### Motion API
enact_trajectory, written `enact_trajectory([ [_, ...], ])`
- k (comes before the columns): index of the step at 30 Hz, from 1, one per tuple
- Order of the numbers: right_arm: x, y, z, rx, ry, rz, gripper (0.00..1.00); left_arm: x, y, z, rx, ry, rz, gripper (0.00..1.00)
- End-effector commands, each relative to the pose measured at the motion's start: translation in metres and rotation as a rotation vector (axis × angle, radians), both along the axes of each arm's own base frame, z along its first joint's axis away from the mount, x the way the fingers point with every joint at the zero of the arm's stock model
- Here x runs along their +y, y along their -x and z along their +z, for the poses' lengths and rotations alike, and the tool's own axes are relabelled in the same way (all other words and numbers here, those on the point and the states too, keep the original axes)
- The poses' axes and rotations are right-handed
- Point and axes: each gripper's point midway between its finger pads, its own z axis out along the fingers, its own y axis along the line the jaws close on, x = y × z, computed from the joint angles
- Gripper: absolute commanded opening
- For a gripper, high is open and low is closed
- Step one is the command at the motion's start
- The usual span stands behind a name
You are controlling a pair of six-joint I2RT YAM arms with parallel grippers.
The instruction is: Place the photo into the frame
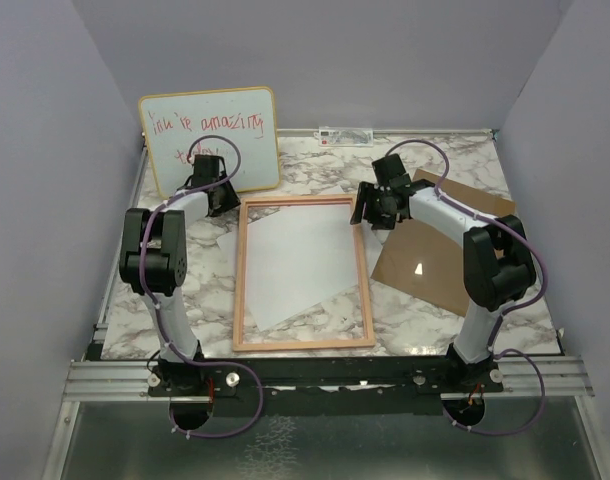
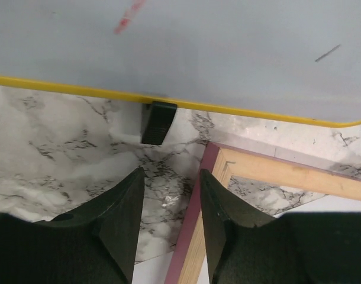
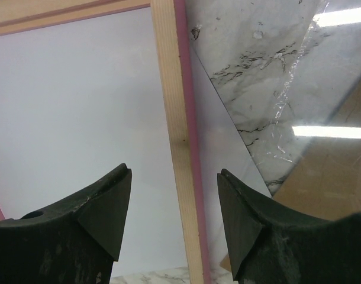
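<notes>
Overhead camera looks down on table (image 1: 315, 165); close, downward wrist cameras share the frame (image 1: 303, 345).

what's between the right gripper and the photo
The frame is: its right rail lies across the photo, straight under the open right gripper. The white sheet shows bare on either side of that rail.

Light-wood frame (image 1: 303, 343), matt white paper photo (image 1: 300, 265), glossy marble-look table (image 1: 415, 325)
</notes>
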Motion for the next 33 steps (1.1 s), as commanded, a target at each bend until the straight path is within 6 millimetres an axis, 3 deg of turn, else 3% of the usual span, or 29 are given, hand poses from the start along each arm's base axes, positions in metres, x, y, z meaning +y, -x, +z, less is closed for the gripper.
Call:
enact_trajectory([
  [1, -0.005, 0.003, 0.008, -0.020, -0.003, -0.002, 0.64, -0.004, -0.009, -0.006, 0.020, -0.093, -0.014, 0.44],
  [10, -0.008, 0.007, 0.006, -0.010, 0.007, -0.006, 0.64, 0.022, -0.029, -0.024, 0.058, -0.297, 0.114, 0.45],
  [16, -0.009, 0.006, 0.006, -0.005, 0.016, -0.006, 0.64, 0.024, -0.050, -0.031, 0.052, -0.319, 0.127, 0.48],
  [22, -0.013, 0.007, 0.005, 0.006, 0.038, -0.024, 0.64, 0.019, -0.070, -0.024, 0.024, -0.307, 0.116, 0.48],
  [26, -0.028, 0.007, 0.003, 0.007, 0.098, -0.086, 0.64, 0.010, -0.056, -0.014, 0.019, -0.273, 0.078, 0.49],
  [30, -0.042, 0.013, 0.000, 0.016, 0.150, -0.133, 0.65, -0.001, -0.027, 0.000, 0.011, -0.224, 0.030, 0.54],
  [33, -0.038, 0.023, -0.013, 0.055, 0.141, -0.088, 0.66, -0.004, -0.007, 0.011, 0.008, -0.200, 0.009, 0.60],
])
